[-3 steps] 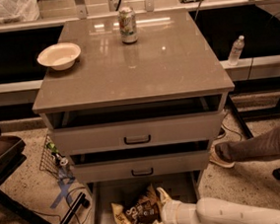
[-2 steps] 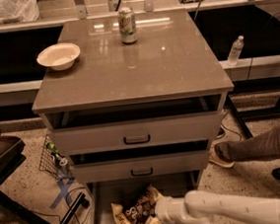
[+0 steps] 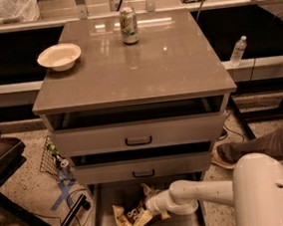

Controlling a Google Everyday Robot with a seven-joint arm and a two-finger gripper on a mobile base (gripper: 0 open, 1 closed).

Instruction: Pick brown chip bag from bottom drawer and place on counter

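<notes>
Brown chip bag (image 3: 127,221) lies left in the bottom drawer (image 3: 105,213), tool (image 3: 149,207) against it (grip unclear).

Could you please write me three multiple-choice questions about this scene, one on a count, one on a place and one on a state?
1. How many things stand on the counter?
A. none
B. two
C. five

2. Where does the brown chip bag lie?
A. on the counter
B. in the bottom drawer
C. on the floor beside the cabinet

3. How is the bottom drawer?
A. pulled out
B. pushed shut
C. missing

Answers:
1 B: only a bowl and a can stand there.
2 B: the bag lies on the drawer's floor, with the gripper down at it.
3 A: its floor shows in front of the middle drawer.
</notes>
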